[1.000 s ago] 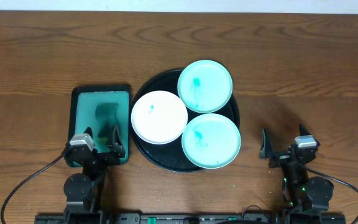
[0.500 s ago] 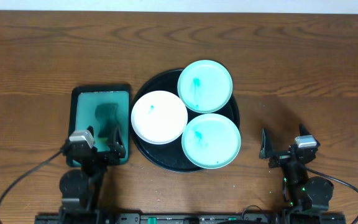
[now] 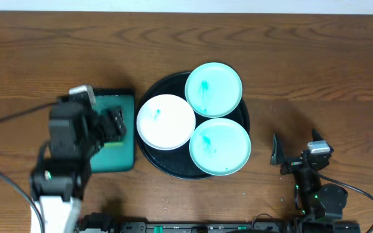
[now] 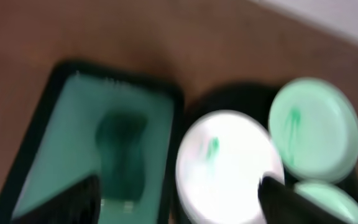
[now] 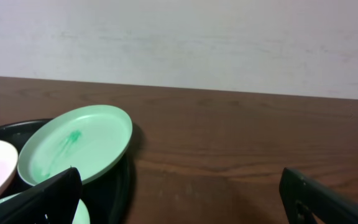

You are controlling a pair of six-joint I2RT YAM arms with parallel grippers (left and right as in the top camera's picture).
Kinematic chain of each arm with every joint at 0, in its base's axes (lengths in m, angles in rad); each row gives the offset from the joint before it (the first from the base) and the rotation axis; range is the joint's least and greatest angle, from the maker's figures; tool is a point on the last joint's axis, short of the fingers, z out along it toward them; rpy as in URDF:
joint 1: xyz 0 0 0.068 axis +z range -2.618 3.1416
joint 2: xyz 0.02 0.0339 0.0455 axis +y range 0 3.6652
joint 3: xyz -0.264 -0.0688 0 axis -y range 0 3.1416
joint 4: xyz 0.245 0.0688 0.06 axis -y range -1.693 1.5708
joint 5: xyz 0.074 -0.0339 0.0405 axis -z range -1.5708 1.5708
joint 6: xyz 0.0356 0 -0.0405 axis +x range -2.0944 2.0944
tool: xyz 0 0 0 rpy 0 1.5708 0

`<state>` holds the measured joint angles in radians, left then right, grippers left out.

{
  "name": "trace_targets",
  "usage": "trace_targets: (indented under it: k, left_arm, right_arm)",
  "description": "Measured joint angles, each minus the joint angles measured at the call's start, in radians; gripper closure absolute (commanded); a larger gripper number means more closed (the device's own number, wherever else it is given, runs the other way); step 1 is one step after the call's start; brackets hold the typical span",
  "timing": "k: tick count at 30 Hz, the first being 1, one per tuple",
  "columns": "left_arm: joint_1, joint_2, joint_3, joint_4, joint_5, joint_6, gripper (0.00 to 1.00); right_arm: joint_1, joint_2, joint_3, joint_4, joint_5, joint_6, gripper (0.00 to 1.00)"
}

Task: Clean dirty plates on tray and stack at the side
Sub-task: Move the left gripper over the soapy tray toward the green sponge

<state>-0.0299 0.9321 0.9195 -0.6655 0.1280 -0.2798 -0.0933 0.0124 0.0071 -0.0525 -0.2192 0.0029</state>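
- Hovering left gripper (image 3: 114, 124), wide, empty, over the teal tray (image 3: 112, 162); wrist view's blurry, so I may miss its dark pad (image 4: 122, 146).
- Right gripper (image 3: 295, 154) wide, empty, near edge.
- Plates (image 3: 166, 122) crowd the black tray (image 3: 151, 158) mid-table; wiping may shove one off.

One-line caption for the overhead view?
Left gripper open over teal tray; three smeared plates on black tray; right gripper open to its right.

A: where are the plates?

B: all flat on the round black tray (image 3: 164, 162). White plate (image 3: 166, 122) left, far mint plate (image 3: 214, 89), near mint plate (image 3: 220, 147), all teal-smeared, nothing stacked.
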Motion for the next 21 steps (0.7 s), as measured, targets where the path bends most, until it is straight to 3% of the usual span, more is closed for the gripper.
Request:
trace_targets:
  k: [6,13,21]
  left_arm:
    - [0.0,0.194,0.241,-0.269,-0.003,0.008,0.19]
    - [0.0,0.298,0.296,-0.501,0.005,0.015,0.19]
    - [0.0,0.331,0.296,-0.559,0.008,0.016,0.19]
  right_arm:
    - [0.0,0.0,0.0,0.0,0.0,0.0,0.01]
    - [0.0,0.0,0.0,0.0,0.0,0.0,0.01]
    - [0.0,0.0,0.0,0.0,0.0,0.0,0.01]
